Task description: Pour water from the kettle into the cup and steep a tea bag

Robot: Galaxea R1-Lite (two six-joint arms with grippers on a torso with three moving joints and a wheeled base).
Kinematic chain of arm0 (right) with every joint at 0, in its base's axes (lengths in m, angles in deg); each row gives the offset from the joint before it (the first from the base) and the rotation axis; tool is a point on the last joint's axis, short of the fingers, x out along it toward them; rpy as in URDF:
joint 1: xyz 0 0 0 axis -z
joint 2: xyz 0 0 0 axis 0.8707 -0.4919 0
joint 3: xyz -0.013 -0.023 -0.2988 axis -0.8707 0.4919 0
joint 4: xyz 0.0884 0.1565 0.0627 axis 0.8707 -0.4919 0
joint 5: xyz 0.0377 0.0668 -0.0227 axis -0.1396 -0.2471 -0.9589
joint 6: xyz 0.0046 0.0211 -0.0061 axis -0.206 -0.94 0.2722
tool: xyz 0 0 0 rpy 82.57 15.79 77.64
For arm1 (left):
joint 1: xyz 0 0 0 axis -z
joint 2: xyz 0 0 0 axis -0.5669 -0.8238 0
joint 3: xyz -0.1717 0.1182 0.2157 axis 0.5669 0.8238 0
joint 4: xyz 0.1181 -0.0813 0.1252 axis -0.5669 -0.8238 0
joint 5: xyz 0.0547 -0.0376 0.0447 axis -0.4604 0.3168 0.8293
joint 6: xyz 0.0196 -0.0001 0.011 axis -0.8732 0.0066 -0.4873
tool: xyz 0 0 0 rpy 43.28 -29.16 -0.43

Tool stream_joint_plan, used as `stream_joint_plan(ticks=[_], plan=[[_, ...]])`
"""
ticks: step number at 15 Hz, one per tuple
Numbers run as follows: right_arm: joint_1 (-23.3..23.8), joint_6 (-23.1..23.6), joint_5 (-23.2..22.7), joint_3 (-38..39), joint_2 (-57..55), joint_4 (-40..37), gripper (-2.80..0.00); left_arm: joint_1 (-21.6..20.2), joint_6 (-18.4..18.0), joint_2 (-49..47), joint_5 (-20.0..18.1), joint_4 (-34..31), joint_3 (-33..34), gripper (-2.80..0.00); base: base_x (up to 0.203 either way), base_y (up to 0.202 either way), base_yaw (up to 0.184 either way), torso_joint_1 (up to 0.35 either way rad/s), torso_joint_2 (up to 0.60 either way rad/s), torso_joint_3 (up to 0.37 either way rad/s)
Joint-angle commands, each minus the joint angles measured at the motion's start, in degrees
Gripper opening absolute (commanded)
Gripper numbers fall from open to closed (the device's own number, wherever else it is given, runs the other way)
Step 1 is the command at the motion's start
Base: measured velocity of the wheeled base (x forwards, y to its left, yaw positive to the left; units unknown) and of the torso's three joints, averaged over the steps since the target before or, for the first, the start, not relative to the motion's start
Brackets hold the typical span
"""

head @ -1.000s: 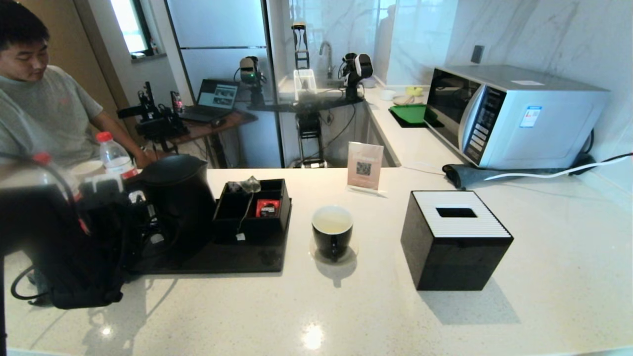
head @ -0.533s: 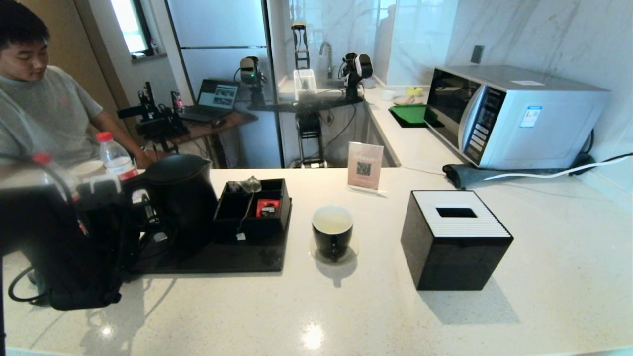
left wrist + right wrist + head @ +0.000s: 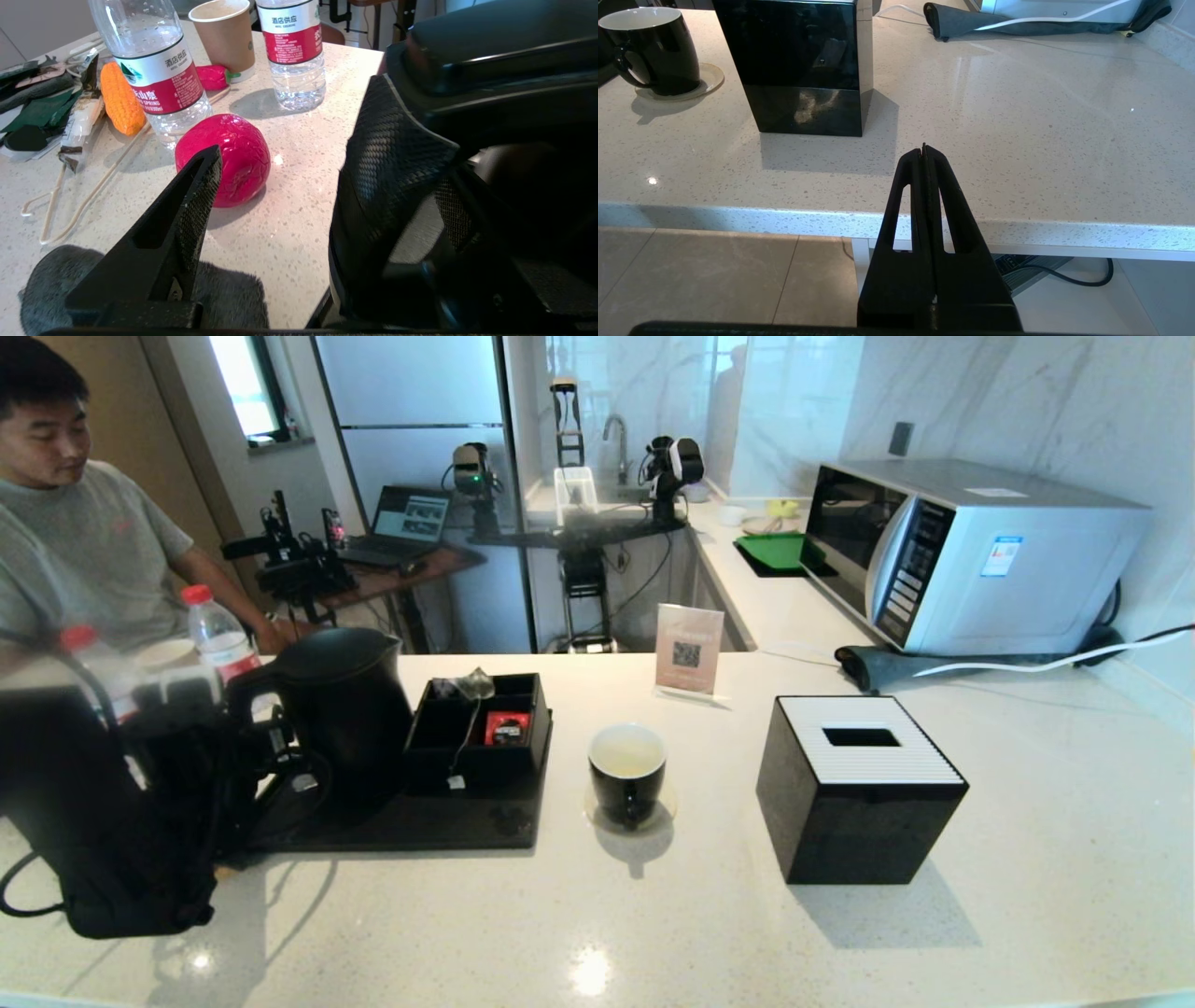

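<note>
The matte black kettle [image 3: 341, 709] stands upright on the black tray [image 3: 411, 826] at the left. My left gripper [image 3: 245, 733] is at its loop handle [image 3: 387, 186], open. One finger [image 3: 187, 224] stands well clear of the handle and the other is behind it. The black cup [image 3: 627, 770] sits on a saucer in the middle; its white inside looks pale, and I cannot make out water. The tea bag [image 3: 473, 684] lies on the black organiser box, its string hanging to a white tag [image 3: 454, 783]. My right gripper [image 3: 924, 149] is shut and empty, off the counter's front edge.
A black tissue box [image 3: 859, 784] stands right of the cup, with a microwave [image 3: 971, 551] behind it. Left of the kettle are two red-capped bottles [image 3: 154, 70], a tan paper cup [image 3: 226, 32], a red ball [image 3: 233, 154] and a dark cloth. A person sits at the far left.
My left gripper has opened off the kettle handle, and the arm has drawn back a little to the left. The kettle now stands still on the tray. The right arm has not moved.
</note>
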Motion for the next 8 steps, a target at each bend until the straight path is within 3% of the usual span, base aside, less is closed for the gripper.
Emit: stream_joint_plan(ticks=[1, 8], plan=[[0.0, 0.0, 0.0, 0.0, -0.1, 0.0, -2.80, 0.4, 0.0, 3.5, 0.2, 2.8, 3.0, 0.00, 0.000, 0.000, 0.000, 0.000, 0.00, 0.000], [0.0, 0.0, 0.0, 0.0, -0.1, 0.0, -2.80, 2.6, 0.9, 13.0, 0.4, 2.8, 16.4, 0.00, 0.000, 0.000, 0.000, 0.000, 0.00, 0.000]])
